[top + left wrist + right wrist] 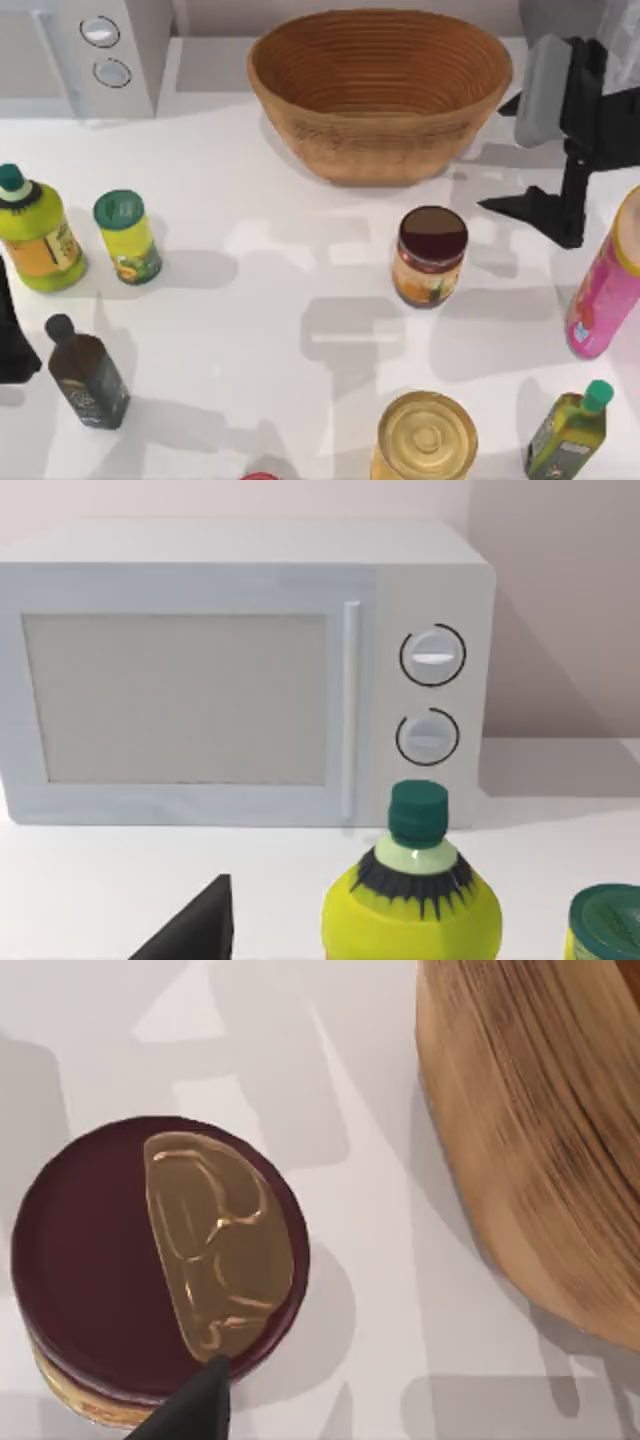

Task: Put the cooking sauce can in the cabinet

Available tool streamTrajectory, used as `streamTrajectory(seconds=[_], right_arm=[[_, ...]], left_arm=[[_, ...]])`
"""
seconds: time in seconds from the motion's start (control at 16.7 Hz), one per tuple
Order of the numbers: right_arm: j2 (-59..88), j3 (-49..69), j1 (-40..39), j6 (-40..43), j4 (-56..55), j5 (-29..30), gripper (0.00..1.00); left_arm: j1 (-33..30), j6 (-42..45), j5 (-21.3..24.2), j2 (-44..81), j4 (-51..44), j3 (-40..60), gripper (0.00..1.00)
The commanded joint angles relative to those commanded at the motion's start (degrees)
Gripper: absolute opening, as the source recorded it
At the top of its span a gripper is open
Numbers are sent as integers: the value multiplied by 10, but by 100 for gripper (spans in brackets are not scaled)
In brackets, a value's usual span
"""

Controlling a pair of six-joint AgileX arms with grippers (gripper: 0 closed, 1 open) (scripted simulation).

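The cooking sauce can (430, 255) stands upright right of the table's middle, in front of the basket; it is short, with a maroon top and an orange-yellow label. In the right wrist view its maroon top (90, 1280) is close below, with one fingertip (195, 1405) at its edge. My right gripper (497, 158) hangs open above the table, to the can's right and toward the back, apart from it. My left gripper (12, 335) is parked at the left edge. A grey patch (580, 15) shows behind the right arm; I cannot tell if it is the cabinet.
A white microwave (100, 50) stands back left, a wicker basket (380, 140) back centre. On the left are a yellow-green bottle (38, 235), a green-lidded can (127, 237) and a dark bottle (88, 375). A gold-lidded can (427, 437), green bottle (570, 430) and pink bottle (608, 280) crowd the front right.
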State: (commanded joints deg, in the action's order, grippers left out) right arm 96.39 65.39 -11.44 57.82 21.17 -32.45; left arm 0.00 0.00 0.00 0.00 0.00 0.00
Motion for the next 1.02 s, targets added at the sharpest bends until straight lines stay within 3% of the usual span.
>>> streamTrajectory(seconds=[0.42,1.02], right_arm=[[179,83,-12,131,146,-99,100],[171,100,-30,108,159,-97,100]], left_arm=[[0,0,0,0,0,0,100],[0,0,0,0,0,0,100]])
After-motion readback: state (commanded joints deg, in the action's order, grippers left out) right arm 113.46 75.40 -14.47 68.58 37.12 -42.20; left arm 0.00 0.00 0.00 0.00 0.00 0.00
